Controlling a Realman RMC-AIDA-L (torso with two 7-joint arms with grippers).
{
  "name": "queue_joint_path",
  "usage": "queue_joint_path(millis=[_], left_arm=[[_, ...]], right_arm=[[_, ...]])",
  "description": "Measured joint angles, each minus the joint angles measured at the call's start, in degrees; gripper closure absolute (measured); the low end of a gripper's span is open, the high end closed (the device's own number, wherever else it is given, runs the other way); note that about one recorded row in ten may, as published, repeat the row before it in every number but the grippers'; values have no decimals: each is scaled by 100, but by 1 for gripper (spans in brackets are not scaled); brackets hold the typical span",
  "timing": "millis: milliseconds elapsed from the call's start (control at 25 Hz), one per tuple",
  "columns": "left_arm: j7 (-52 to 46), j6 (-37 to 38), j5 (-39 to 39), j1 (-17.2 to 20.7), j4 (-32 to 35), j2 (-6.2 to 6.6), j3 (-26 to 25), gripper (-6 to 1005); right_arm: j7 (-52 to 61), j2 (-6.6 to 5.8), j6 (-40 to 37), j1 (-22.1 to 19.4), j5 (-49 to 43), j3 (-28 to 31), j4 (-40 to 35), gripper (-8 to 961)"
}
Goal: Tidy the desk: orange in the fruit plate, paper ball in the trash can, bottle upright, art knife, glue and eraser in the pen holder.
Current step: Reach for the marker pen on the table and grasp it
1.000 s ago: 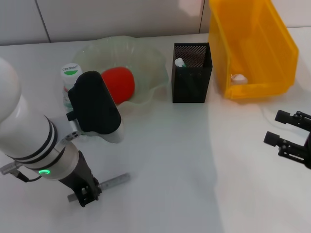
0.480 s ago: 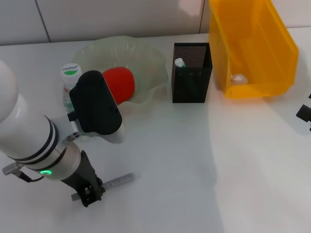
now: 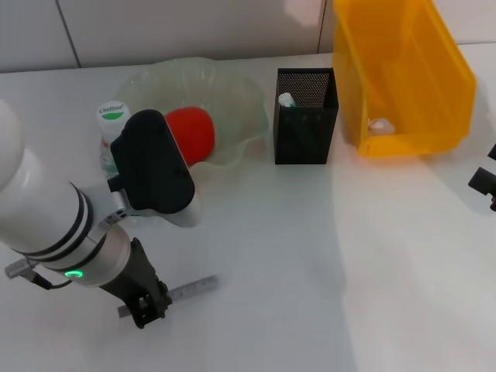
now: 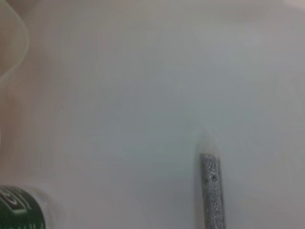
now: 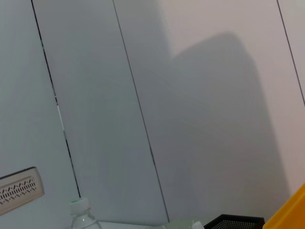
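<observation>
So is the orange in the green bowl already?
Yes. The orange sits inside the fruit plate, its wavy rim around it.

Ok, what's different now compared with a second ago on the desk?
The right gripper has pulled back to the desk's right edge, now barely in view. The left gripper has edged to the right, near the middle of the art knife, which shifted slightly with it. The orange, fruit plate, bottle, pen holder and trash can stayed put.

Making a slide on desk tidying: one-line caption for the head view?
Left gripper low over the art knife; orange in fruit plate, bottle upright.
</observation>
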Motion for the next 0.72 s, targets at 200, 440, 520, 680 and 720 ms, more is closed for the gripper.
queue_joint_path(millis=[200, 440, 520, 680, 720], left_arm=[[106, 18, -248, 64, 145, 21, -143, 890], [127, 18, -227, 67, 90, 21, -137, 896], [131, -8, -206, 67, 47, 17, -109, 897], [135, -45, -183, 64, -12, 12, -104, 906], [136, -47, -166, 62, -32, 12, -102, 908]], right_arm=[[0, 0, -8, 0, 7, 3, 0, 341], [0, 0, -9, 12, 6, 7, 0, 344], [0, 1, -9, 27, -11, 8, 0, 345], [0, 0, -9, 32, -20, 8, 0, 347], [0, 0, -9, 32, -20, 8, 0, 348]])
